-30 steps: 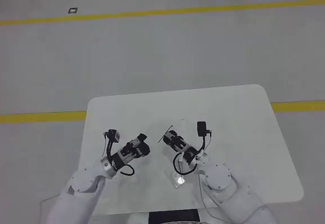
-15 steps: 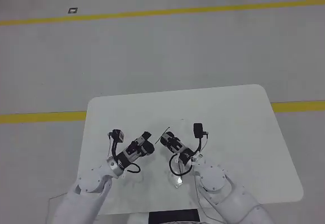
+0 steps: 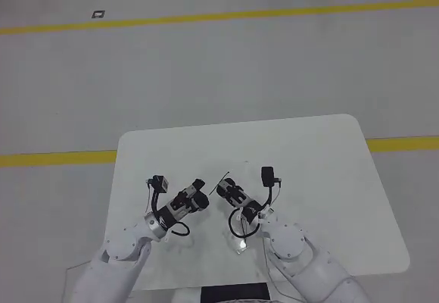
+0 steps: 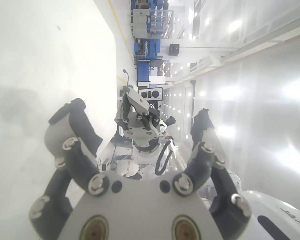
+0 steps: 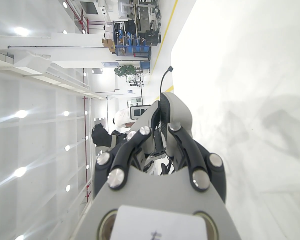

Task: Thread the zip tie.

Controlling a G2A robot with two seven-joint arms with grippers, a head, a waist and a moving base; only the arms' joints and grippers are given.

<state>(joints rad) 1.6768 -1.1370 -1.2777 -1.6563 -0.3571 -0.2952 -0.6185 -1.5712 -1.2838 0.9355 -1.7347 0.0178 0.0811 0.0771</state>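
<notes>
Two yellow floor lines [image 3: 53, 160], white table [image 3: 333, 167]

Thin black zip tie [image 5: 161, 87], pinched in right pincer [image 5: 162, 102], head end sticking out.

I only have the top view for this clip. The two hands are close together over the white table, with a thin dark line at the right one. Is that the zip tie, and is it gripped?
Observer: Yes. The right wrist view shows the right hand shut on the black zip tie, with the strip pinched between its fingers.
Operator: Which end sticks out?
Observer: The end with a small block on it, probably the head. It curves out beyond the fingertips.
Operator: And the left hand?
Observer: Its own wrist view shows the left hand open, with nothing between its fingers.
</notes>
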